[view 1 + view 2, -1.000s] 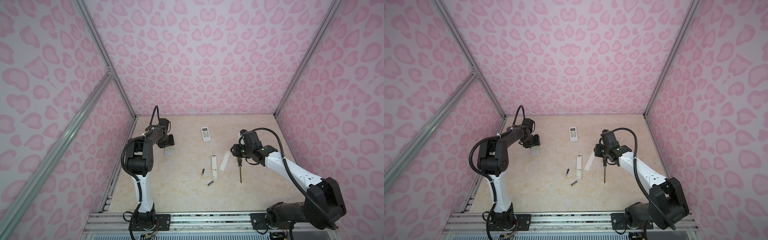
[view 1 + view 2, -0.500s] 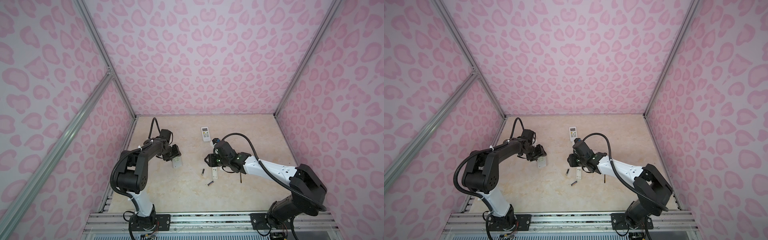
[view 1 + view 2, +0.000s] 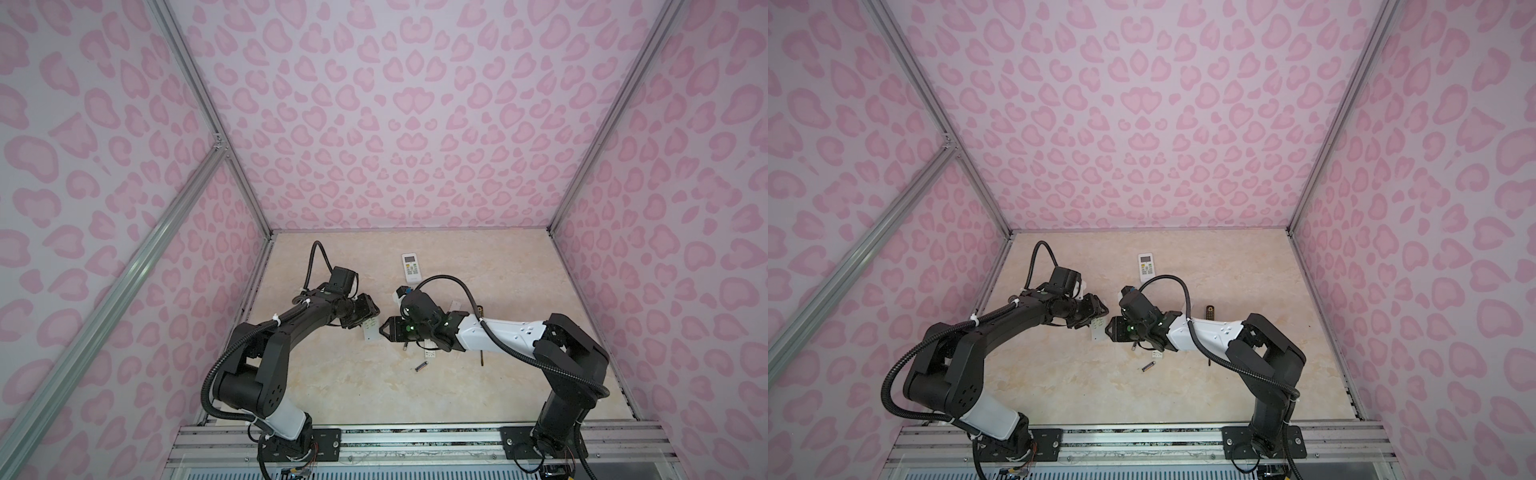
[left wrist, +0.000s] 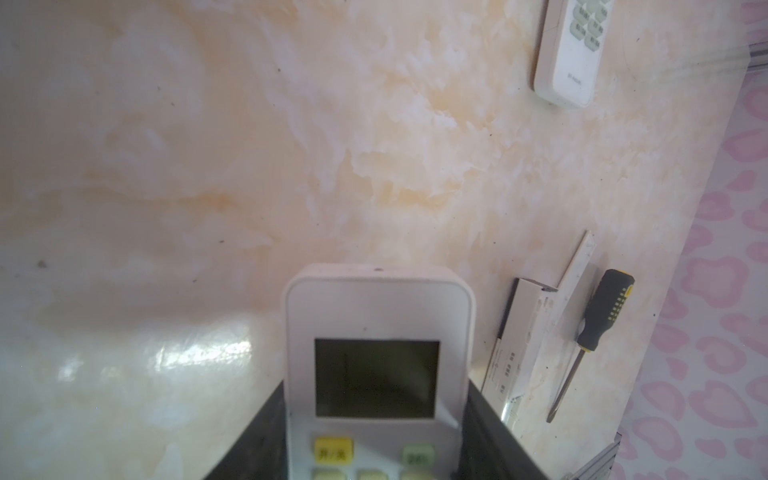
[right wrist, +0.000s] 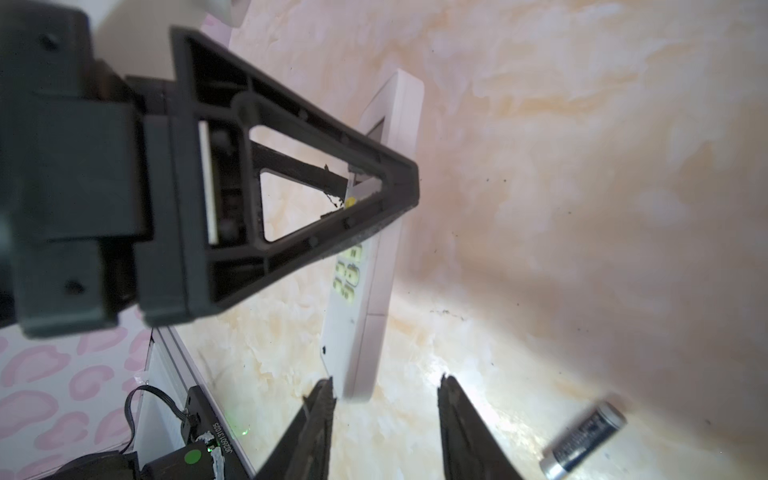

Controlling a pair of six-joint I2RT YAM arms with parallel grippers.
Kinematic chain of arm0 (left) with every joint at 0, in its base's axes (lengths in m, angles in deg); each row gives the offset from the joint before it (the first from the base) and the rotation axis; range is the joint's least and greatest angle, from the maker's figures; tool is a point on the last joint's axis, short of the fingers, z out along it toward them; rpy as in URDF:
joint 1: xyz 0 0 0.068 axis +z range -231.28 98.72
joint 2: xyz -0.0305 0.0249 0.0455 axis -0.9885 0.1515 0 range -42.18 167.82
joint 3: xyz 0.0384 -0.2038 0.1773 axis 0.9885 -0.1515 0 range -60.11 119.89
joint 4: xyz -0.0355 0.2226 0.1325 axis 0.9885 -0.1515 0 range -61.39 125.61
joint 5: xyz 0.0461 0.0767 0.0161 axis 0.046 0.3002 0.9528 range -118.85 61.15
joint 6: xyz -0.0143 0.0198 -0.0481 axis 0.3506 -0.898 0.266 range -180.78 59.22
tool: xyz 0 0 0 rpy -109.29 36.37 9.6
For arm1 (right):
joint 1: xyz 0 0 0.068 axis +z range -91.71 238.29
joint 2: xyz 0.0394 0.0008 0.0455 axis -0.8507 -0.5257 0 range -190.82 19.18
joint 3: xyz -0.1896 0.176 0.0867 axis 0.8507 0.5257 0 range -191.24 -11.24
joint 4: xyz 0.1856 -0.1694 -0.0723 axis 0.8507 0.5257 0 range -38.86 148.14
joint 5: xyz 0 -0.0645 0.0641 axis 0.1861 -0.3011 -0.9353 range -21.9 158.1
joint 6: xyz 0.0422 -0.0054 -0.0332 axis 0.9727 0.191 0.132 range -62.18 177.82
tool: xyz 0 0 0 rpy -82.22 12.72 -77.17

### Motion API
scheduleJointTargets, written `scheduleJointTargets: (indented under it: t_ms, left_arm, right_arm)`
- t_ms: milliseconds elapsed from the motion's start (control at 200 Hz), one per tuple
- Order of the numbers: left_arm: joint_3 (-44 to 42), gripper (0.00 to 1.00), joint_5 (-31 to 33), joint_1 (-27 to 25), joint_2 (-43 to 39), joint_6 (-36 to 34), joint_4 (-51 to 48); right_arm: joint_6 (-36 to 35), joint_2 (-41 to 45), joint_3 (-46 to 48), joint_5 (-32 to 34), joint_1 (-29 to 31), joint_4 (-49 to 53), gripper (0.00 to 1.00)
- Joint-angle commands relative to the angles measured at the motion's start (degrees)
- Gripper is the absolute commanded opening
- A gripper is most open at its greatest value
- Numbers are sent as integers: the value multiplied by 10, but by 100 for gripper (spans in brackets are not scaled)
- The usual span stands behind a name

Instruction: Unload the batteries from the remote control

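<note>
Battery (image 3: 421, 366): a dark cell lying loose on the bench (image 3: 365, 399), shown in both top views in front of the two arms and touched by neither. At mid-bench the remote control (image 3: 371, 331) is held by the left pincer (image 3: 369, 322), which is clamped on it. The right pincer (image 3: 384, 329) stands just beside its free end. A second white remote (image 3: 410, 268) is seen farther back, and a screwdriver (image 3: 481, 311) is partly hidden behind the right arm.

Left wrist view: the remote control (image 4: 376, 316) is gripped across its width between the fingers (image 4: 486, 432) of the left pincer (image 4: 376, 395), with display and buttons turned to the camera. A slim white remote (image 4: 519, 345), a narrow white strip (image 4: 577, 266) and the screwdriver (image 4: 602, 316) are laid side by side on the bench (image 4: 208, 166).

Right wrist view: the right pincer (image 5: 386, 395) is seen with its jaws apart. The end of the remote control (image 5: 370, 291) lies between the fingertips, close to one and clear of the other. A finger (image 5: 332, 230) of the left pincer is seen in front of the remote's face. Battery (image 5: 582, 440) is seen lying on the bench, near the open jaws.
</note>
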Motion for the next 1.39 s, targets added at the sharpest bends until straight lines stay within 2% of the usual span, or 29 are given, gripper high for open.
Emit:
scheduleJointTargets:
  t_ms: [0, 190, 295, 555, 730, 900, 1080, 1220, 1390]
  left_arm:
    - [-2, 41, -9, -5, -13, 12, 26]
    - [-2, 41, -11, -11, -20, 18, 29]
    - [-5, 40, -11, -12, -22, 19, 30]
    - [-9, 45, -8, -12, -35, 4, 21]
    - [-5, 52, -18, -12, -43, -13, 15]
    - [-1, 67, -8, -12, -69, -27, -2]
    - [27, 70, -18, -12, -76, -50, -36]
    - [50, 70, 10, -3, -105, -54, -78]
    - [73, 63, 20, 30, -164, -28, -122]
  right_arm:
    - [10, -17, -13, -19, 1, -12, 42]
    - [18, -37, -26, -34, 1, -19, 41]
    - [21, -44, -30, -39, 1, -22, 38]
    - [21, -45, -33, -44, 1, -24, 19]
    - [20, -43, -32, -39, 1, -25, 12]
    - [10, -35, -34, -22, 1, -12, 7]
    - [-15, -25, -36, 19, 1, 13, 5]
    - [-60, -16, -43, 73, 5, 55, 4]
    - [-156, -8, -74, 178, 29, 131, 4]
